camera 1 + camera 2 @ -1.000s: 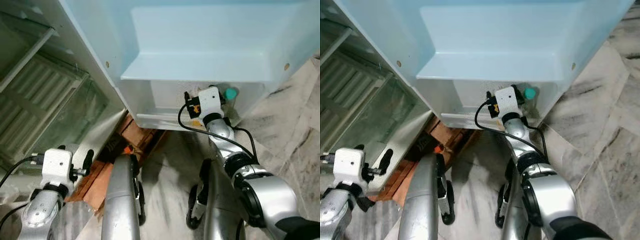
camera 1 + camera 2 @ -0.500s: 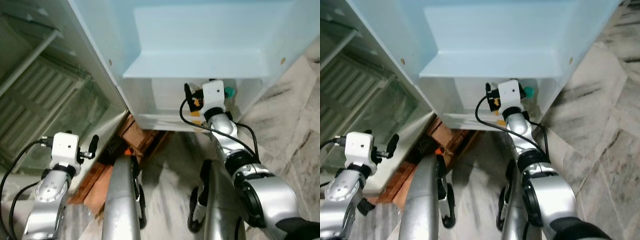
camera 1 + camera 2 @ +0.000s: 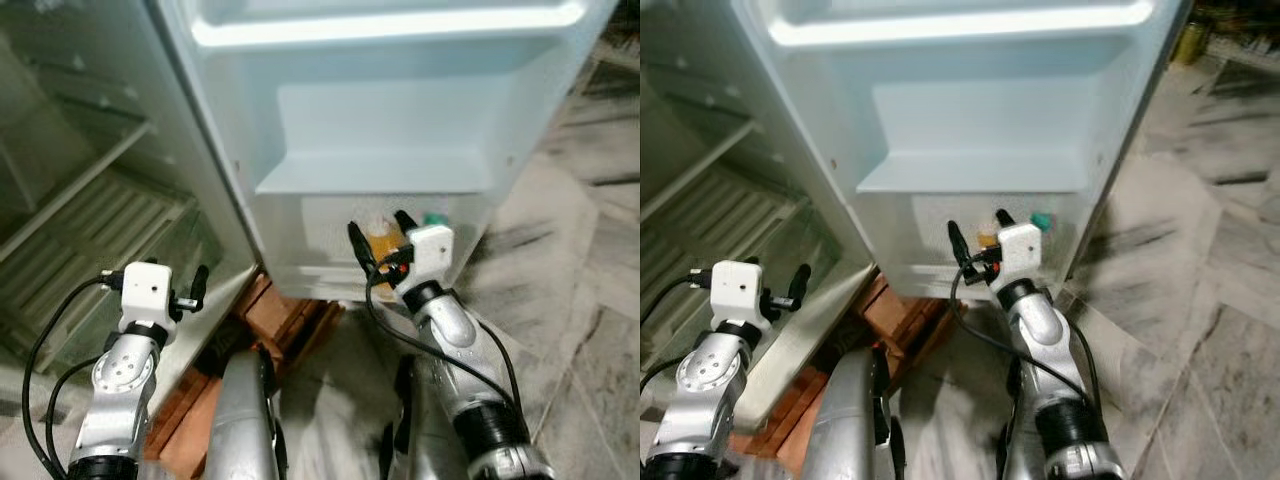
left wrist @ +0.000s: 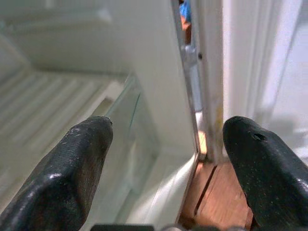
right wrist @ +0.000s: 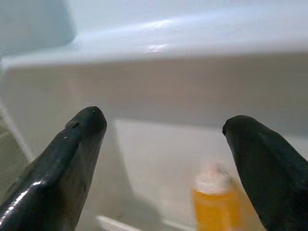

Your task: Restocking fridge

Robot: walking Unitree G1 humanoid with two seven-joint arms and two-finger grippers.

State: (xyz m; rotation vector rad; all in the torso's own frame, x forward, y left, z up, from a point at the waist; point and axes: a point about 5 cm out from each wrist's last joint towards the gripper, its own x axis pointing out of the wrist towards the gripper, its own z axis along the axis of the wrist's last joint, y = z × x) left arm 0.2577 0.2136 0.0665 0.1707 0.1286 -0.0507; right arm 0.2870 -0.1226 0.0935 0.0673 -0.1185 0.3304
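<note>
An orange bottle (image 3: 381, 243) with a white cap stands in the bottom shelf of the open fridge door (image 3: 400, 120); the right wrist view shows the bottle (image 5: 214, 197) ahead and low between the fingers. A green-capped item (image 3: 434, 218) stands beside it in the same shelf. My right gripper (image 3: 379, 232) is open just in front of that shelf, its fingers to either side of the bottle and holding nothing. My left gripper (image 4: 168, 127) is open and empty, low by the fridge's front edge, facing the glass crisper cover (image 4: 139, 125).
The fridge cabinet (image 3: 90, 200) stands open on the left with shelves. Wooden blocks (image 3: 290, 310) lie under the fridge by my legs (image 3: 245, 420). Marble floor (image 3: 580, 300) stretches to the right of the door.
The camera has tilted up, showing more of the door. My right gripper has drawn back out of the bottom door shelf, leaving the orange bottle standing there. The left arm has risen slightly.
</note>
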